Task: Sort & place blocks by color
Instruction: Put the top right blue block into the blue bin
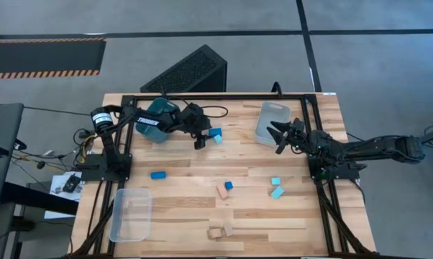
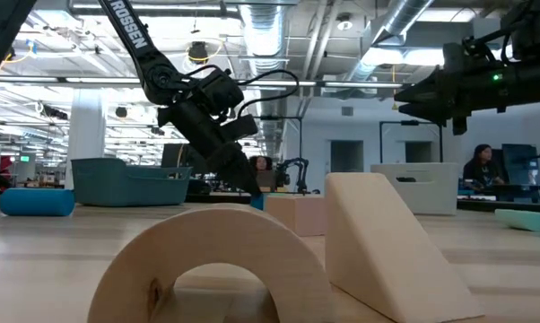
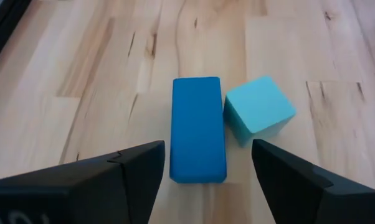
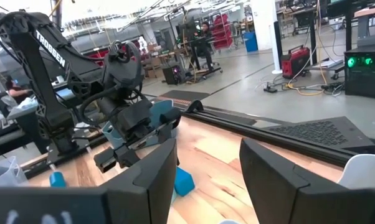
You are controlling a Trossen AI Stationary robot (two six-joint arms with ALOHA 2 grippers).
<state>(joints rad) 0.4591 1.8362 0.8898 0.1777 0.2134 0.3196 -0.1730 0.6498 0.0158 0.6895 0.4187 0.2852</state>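
A: What's the left arm working on?

B: A darker blue rectangular block (image 3: 198, 129) lying flat on the pale wooden table (image 1: 188, 216), near the far edge, with a light cyan cube (image 3: 260, 110) touching one of its long sides. The left gripper (image 3: 206, 163) hangs just above the blue one, jaws apart and astride its near end, holding nothing.

A: And the other blocks?

B: Scattered. Another blue rounded block (image 1: 158, 175) lies toward the left side, a small blue cube (image 1: 229, 185) sits against a tan bare-wood block (image 1: 221, 191) mid-table, two cyan blocks (image 1: 276, 187) lie toward the right, and a tan wooden arch (image 2: 218, 269) and wedge (image 2: 391, 251) sit at the near edge.

A: Bins?

B: A teal plastic bin (image 1: 157, 119) sits under the left arm, a clear plastic bin (image 1: 271, 122) at the far right, another clear bin (image 1: 130, 214) at the near left.

A: The right arm?

B: The right gripper (image 4: 206, 180) waits above the table beside the far clear bin, fingers spread, empty.

A: What could go wrong?

B: I'd worry about that cyan cube. One finger must come down in the slot where it touches the blue block; it may land on the cube, knock it aside, or pinch both colours together. A skewed close could also twist the blue block out.
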